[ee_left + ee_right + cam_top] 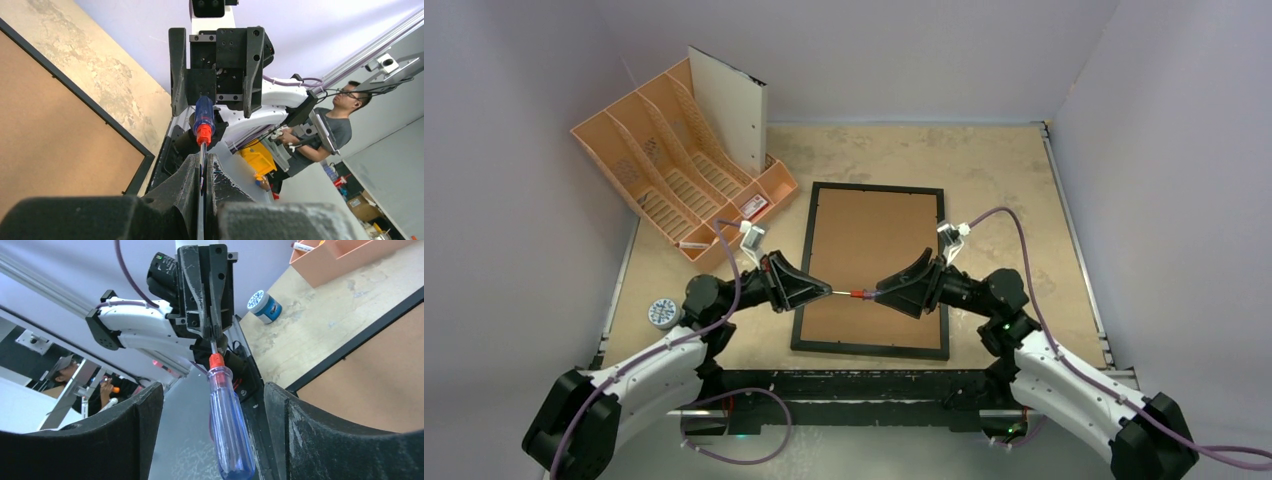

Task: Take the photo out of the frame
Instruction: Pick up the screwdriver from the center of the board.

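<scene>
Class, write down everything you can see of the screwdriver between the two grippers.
The screwdriver has a clear blue plastic handle, an orange-red collar and a thin metal shaft. It hangs roughly level in the air above the brown back of the frame. The left gripper is clamped on the shaft. The right gripper stands open around the handle, not touching it. The tip is hidden.
</scene>
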Controlling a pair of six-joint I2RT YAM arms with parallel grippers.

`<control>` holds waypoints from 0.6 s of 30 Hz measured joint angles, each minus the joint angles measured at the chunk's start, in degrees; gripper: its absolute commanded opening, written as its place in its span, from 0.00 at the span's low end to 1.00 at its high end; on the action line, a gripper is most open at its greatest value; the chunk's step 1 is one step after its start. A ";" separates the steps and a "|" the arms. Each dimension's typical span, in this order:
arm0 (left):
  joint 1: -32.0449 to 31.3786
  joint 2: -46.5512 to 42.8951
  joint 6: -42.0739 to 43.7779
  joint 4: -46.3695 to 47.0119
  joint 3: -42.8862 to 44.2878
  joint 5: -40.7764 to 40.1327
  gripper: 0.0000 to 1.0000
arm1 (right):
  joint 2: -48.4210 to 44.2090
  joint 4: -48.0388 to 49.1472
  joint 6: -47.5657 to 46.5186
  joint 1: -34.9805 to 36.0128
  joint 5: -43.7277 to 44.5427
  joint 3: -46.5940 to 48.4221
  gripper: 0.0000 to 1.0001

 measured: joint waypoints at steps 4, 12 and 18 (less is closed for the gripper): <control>0.00 -0.48 -1.57 1.64 -1.38 -1.62 0.00 | 2.51 4.26 1.29 0.00 -1.73 0.00 0.67; -0.11 -1.05 -2.54 2.84 -1.38 -3.56 0.00 | 6.97 9.70 3.04 0.00 -4.70 0.00 0.59; -0.20 -0.50 -2.49 2.80 -1.38 -3.56 0.00 | 8.22 13.35 4.20 0.02 -5.11 0.02 0.54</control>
